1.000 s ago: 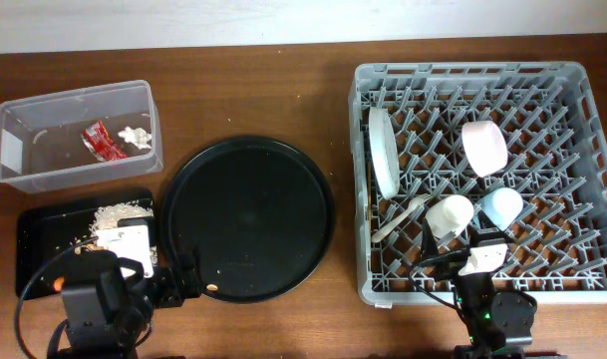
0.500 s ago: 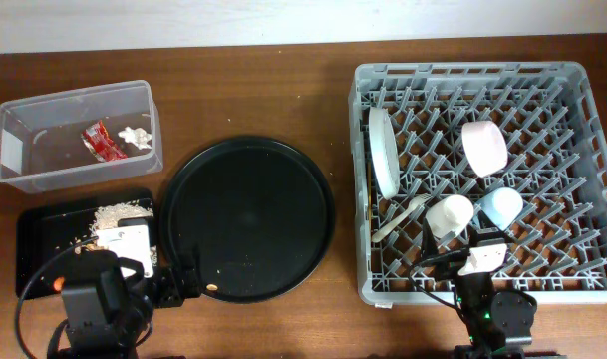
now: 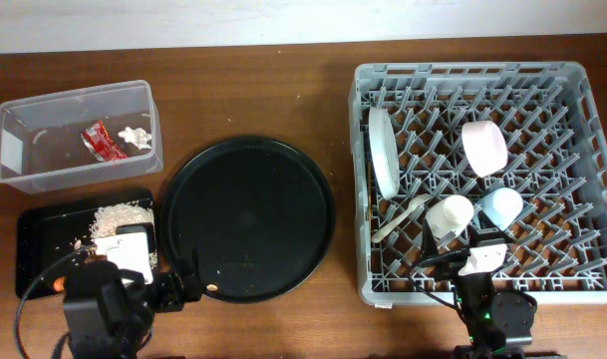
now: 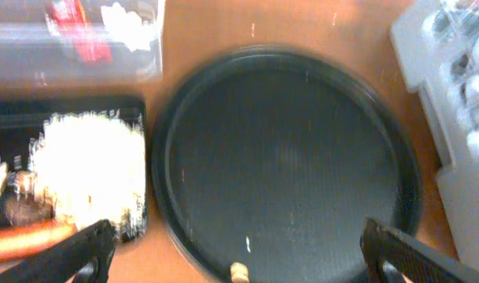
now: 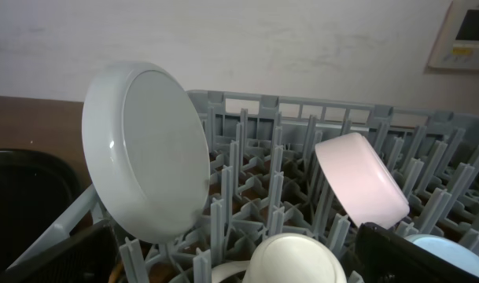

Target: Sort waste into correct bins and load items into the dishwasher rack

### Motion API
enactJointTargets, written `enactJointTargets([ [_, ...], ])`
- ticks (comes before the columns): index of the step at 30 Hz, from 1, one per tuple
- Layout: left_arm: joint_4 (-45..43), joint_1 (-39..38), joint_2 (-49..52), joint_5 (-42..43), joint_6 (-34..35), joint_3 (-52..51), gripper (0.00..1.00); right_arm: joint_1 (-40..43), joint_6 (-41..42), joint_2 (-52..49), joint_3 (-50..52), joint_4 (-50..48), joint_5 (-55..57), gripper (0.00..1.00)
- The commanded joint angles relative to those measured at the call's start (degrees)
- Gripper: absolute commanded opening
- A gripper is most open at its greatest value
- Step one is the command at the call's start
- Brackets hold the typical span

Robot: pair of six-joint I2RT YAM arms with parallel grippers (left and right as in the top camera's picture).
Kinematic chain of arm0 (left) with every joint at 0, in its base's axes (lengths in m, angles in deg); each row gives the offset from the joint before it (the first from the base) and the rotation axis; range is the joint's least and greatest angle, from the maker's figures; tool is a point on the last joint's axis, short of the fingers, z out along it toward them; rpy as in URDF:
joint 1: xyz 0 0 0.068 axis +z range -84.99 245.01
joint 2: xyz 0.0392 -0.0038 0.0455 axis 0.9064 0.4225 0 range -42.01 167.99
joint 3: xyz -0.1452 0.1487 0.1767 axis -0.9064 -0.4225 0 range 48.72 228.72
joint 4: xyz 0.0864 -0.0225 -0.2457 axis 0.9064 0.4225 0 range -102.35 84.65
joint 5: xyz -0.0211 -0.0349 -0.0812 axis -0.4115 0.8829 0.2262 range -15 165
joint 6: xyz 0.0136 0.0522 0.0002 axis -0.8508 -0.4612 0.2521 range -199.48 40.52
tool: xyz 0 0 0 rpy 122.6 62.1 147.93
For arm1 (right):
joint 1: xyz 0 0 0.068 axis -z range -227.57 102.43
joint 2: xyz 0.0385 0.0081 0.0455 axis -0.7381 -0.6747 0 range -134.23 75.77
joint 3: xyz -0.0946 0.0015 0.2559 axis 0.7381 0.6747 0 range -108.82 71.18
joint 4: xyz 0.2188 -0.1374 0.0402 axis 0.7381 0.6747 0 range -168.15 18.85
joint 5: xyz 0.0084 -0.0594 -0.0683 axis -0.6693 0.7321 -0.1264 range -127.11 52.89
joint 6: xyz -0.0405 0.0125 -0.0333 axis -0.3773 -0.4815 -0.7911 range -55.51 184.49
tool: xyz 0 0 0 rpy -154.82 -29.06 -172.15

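Note:
The clear tub (image 3: 74, 135) holds the red wrapper (image 3: 97, 140) and white tissue wad (image 3: 136, 133). The shallow black tray (image 3: 39, 234) holds rice scraps (image 3: 119, 212) and the orange carrot (image 3: 59, 283); the left wrist view shows the scraps (image 4: 86, 169), the carrot (image 4: 27, 236) and a brown lump (image 4: 19, 208). The grey rack (image 3: 582, 179) holds the plate (image 3: 384, 150), pink bowl (image 3: 483, 147), white cup (image 3: 450, 216), blue cup (image 3: 501, 206) and fork (image 3: 403, 216). My left gripper (image 4: 239, 259) is open and empty over the round tray's front edge. My right gripper (image 5: 231, 267) is open and empty at the rack's front.
The large round black tray (image 3: 246, 219) lies between the bins and the rack, with a small tan crumb (image 4: 239, 272) at its front rim. The plate (image 5: 145, 149) and bowl (image 5: 361, 177) stand on edge among the pegs. Bare wooden table lies behind.
My left arm has shifted slightly toward the table's front. The right arm and all objects stay where they were.

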Motion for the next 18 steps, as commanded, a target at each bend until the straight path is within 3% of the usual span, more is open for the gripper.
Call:
enactJointTargets([
  [1,-8.59,-1.55,-8.63,-2.08,-0.7,-10.99,0.99,-0.26,-0.37,0.52,0.28,0.31,0.11,0.99],
  [6,-23.8,-4.98,-21.77,-2.1,-0.72,-26.84,0.99,-0.26,-0.37,0.52,0.28,0.31,0.11,0.99],
  [10,-43.52,-5.2,-27.8,-2.1,-1.18,-37.77,0.99,-0.26,-0.37,0.52,0.28,0.31,0.11,0.99],
  [13,-60.5,-5.27,-28.33,-1.9,-6.58,-44.22,0.99,-0.26,-0.37,0.52,0.28,0.31,0.11,0.99],
  [14,-60.28,-5.29,-28.33,-2.1,-9.86,-44.15,0.99,-0.26,-0.37,0.52,0.28,0.31,0.11,0.99],
  [18,-50.71,-5.31,-28.3,-2.73,-10.43,-44.15,0.99,-0.26,-0.37,0.52,0.28,0.31,0.11,0.99],
])
